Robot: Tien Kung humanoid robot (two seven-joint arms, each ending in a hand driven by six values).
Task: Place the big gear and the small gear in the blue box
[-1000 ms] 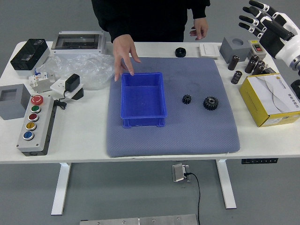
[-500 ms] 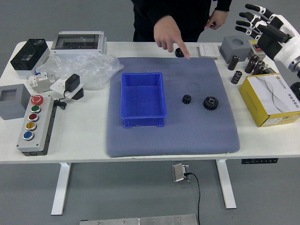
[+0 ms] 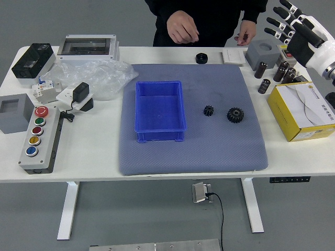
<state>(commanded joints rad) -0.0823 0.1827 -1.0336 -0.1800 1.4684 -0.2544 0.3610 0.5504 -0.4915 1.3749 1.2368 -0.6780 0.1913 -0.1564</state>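
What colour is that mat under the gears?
The mat is a muted blue-grey, duller than the blue box on it; the head view shows it best.

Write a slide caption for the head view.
Small gear and big gear on the mat, outside the blue box; the robot's right hand open at upper right.

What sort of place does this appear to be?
Probably a robotics lab or test bench: a robot hand hangs over a table with gears and a button box.
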